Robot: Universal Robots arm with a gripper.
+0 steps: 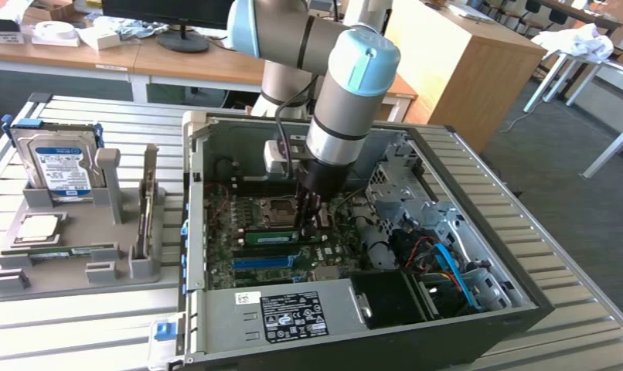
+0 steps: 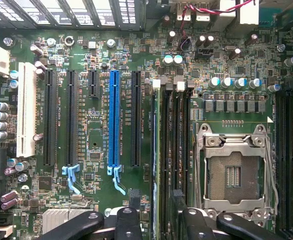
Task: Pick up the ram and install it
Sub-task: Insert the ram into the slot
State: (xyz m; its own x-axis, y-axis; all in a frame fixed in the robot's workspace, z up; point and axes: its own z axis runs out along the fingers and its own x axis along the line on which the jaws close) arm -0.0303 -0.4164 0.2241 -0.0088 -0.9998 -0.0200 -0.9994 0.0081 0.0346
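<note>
A: Item one, the gripper (image 1: pixel 311 219). Where do we log it?

B: Inside the open computer case (image 1: pixel 518 305), hanging from the arm (image 1: pixel 348 85) over the motherboard (image 2: pixel 94 125). We enter its fingers (image 2: pixel 128 222) as parted by a narrow gap, one on each side of one end of the ram (image 2: pixel 157 145). Whether the pads touch the stick we cannot tell.

A: Item two, the ram itself?

B: A long green stick, seen edge-on in the wrist view. It stands in a memory slot just beside the CPU socket (image 2: pixel 234 175). Between it and the blue expansion slot (image 2: pixel 114 117) we count one black slot. In the exterior view it shows as a green strip, with the gripper at its end toward the exterior view's right.

A: Item three, outside the case?

B: A grey holder tray (image 1: pixel 74 272) on the slatted table (image 1: pixel 85 340), at the exterior view's left. On it we list:
- a hard drive (image 1: pixel 49 166) standing upright, with a blue-white label
- a square silver CPU chip (image 1: pixel 39 226) lying flat
- a second green stick (image 1: pixel 59 251) lying flat just beside the chip

A: Anything else in the case?

B: A white slot (image 2: pixel 26 107) at the board's edge, well apart from the ram. We also list a labelled power supply (image 1: pixel 291 313) along the case wall nearest the exterior camera.
</note>
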